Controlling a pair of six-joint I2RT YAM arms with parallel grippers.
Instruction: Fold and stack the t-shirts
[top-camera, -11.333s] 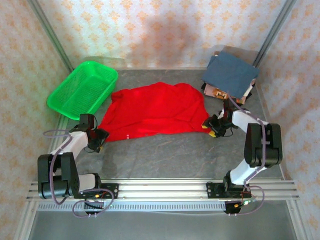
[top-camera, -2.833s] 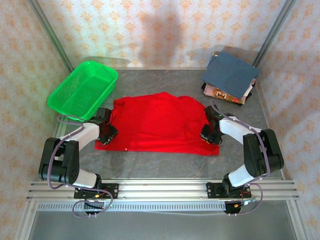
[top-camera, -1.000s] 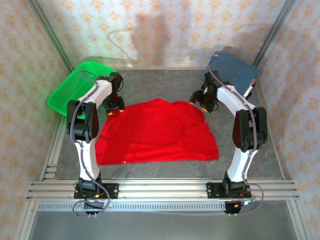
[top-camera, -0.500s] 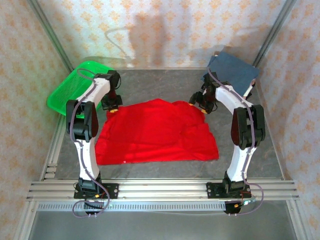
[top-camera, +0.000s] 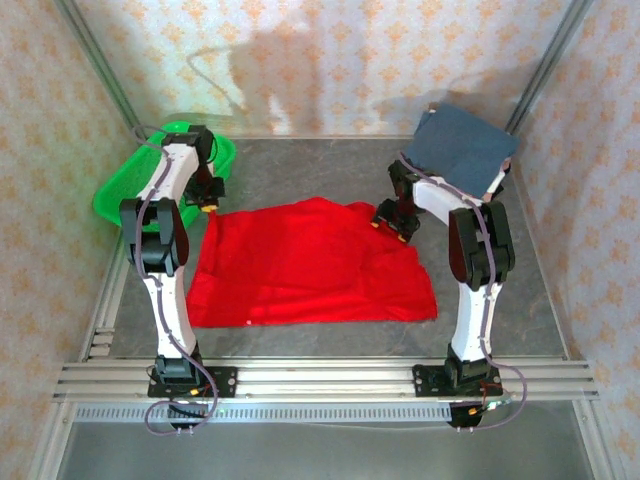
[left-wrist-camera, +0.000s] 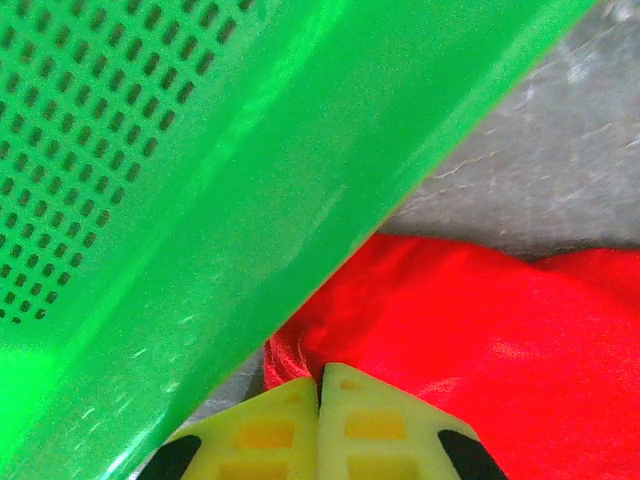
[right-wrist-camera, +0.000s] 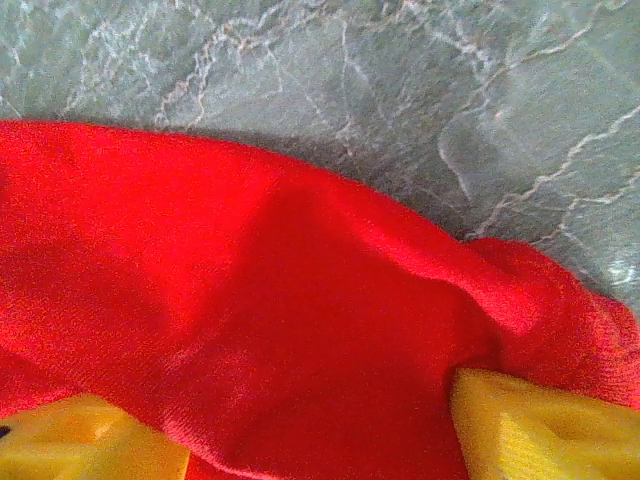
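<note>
Red cloth, soft and limp, the t-shirt (top-camera: 300, 270) lies spread on the tabletop (top-camera: 330, 170) between my jaws, so I take its far corners: left jaws pinched shut on one beside the green basket (left-wrist-camera: 150, 150), right jaws apart astride the other.

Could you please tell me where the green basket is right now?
In the top view, the green basket sits at the table's far-left corner, right beside the far-left corner of the red t-shirt.
</note>
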